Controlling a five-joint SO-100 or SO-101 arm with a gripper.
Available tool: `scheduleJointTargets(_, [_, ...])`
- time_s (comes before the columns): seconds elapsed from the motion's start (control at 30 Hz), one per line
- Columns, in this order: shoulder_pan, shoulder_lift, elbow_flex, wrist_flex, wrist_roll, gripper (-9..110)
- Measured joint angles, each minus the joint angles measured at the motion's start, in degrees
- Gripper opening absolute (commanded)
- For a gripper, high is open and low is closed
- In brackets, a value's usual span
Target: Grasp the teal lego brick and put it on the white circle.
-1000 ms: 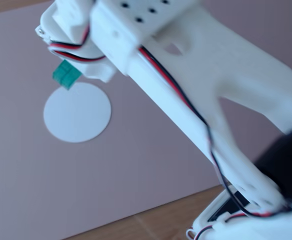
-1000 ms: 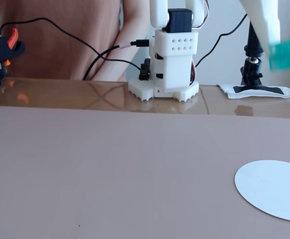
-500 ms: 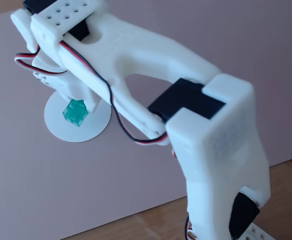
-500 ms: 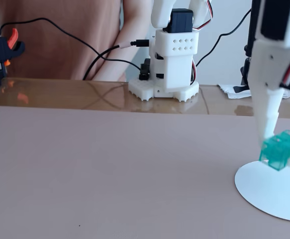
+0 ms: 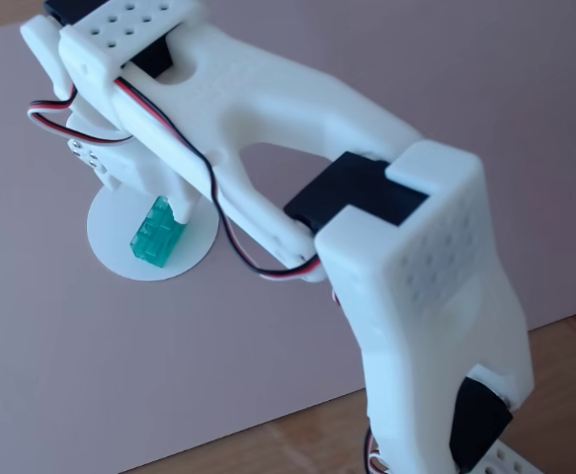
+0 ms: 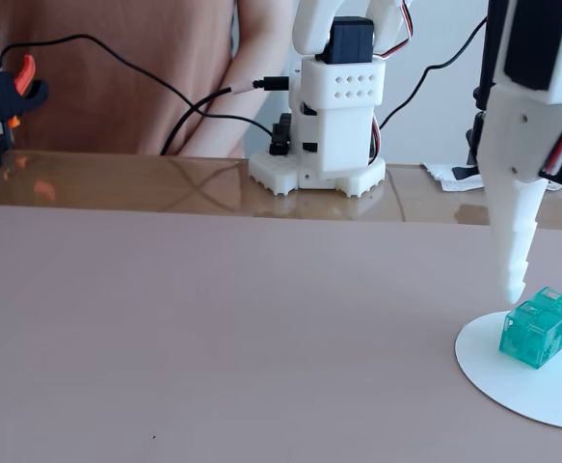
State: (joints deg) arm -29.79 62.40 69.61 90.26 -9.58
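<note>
The teal lego brick (image 5: 156, 233) lies on the white circle (image 5: 110, 232), right of its middle in a fixed view. In another fixed view the brick (image 6: 541, 326) rests on the circle (image 6: 512, 381) at the right edge. My gripper (image 5: 141, 196) is open just above the brick. One white fingertip (image 6: 512, 289) hangs beside the brick's upper left corner, and I cannot tell if it touches. The other finger is cut off by the frame edge there. The brick sits on the disc by itself, not lifted.
The pinkish mat (image 6: 213, 338) covers the table. The arm's base (image 6: 324, 135) stands on the glossy wooden strip behind it, with black cables (image 6: 165, 87) and an orange clamp (image 6: 15, 82) at the left. A person in a brown top (image 6: 126, 58) sits behind.
</note>
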Motion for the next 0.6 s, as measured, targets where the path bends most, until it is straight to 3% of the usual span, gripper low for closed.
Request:
scheduleJointTargets(0.1, [0.18, 0.26, 0.00, 0.44, -0.18, 23])
scheduleJointTargets(0.23, [0.53, 5.71, 0.00, 1.85, 0.97, 2])
scheduleJointTargets(0.47, [4.66, 26.54, 2.37, 2.46, 5.89, 0])
scheduleJointTargets(0.6, [9.05, 42.45, 11.60, -2.37, 8.00, 0])
